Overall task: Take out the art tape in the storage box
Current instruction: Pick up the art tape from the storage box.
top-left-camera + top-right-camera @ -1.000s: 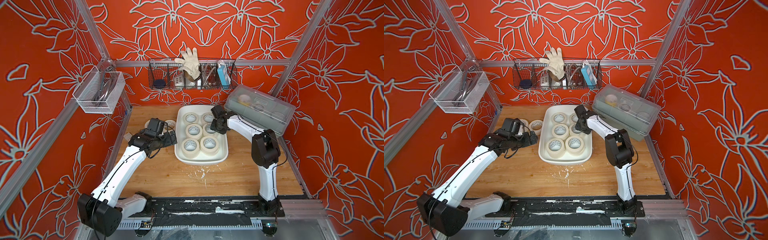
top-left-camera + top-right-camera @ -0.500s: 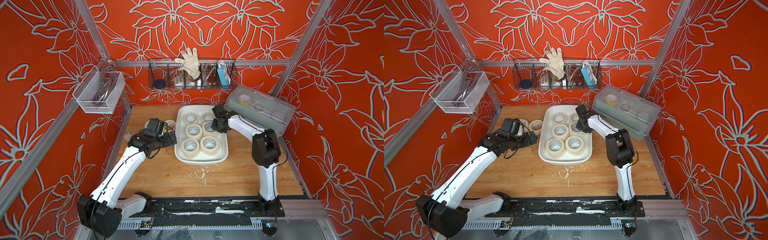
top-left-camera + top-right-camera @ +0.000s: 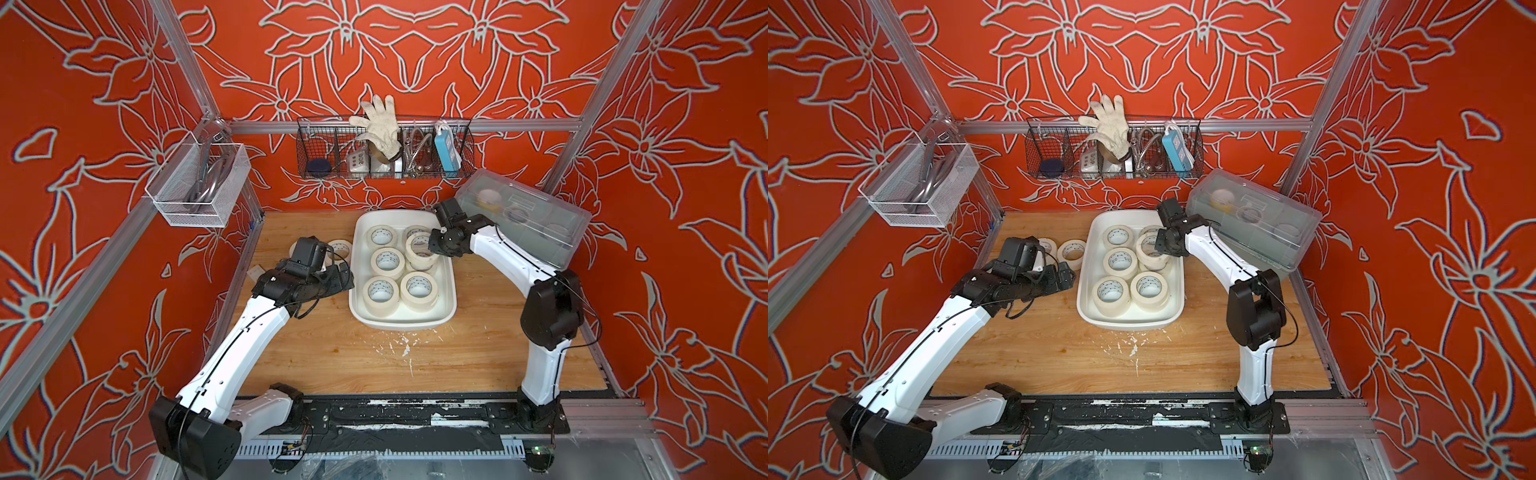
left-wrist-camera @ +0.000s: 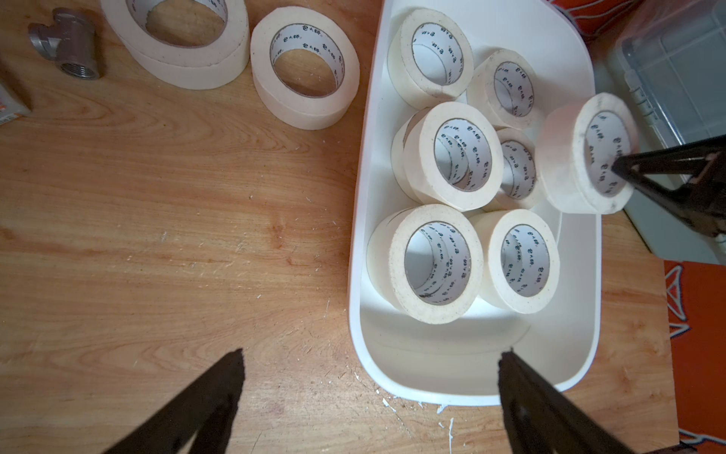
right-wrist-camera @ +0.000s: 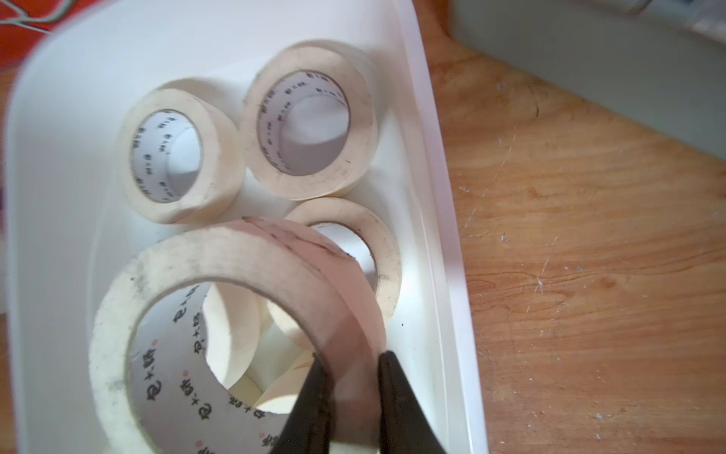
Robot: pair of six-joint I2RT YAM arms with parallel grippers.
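Right gripper (image 5: 351,367) is pinching one roll of the art tape (image 5: 235,271) through its wall, one finger inside the core and the other pressing on the outside; the roll is hanging tilted above the other rolls, over the right-hand side of the storage box (image 3: 446,291), not resting on anything as far as I can see. The rest of the tape is sitting in that white box; the left wrist view is showing six more spots of rolls lying flat with their cores up, and a few of them are looking stacked two high (image 4: 432,259), though I can't tell for every pile. Two more rolls are lying on the wooden table (image 3: 332,357) just outside the box's left wall, a narrower one (image 4: 306,74) and a wider ring (image 4: 184,43) touching each other, with a small metal pipe tee (image 4: 70,43) sitting near them. Left gripper (image 4: 371,353) is hovering just beside the box's left wall with its fingers spread wide and nothing between them. The grey lidded box (image 3: 523,216) is sitting behind the right arm.
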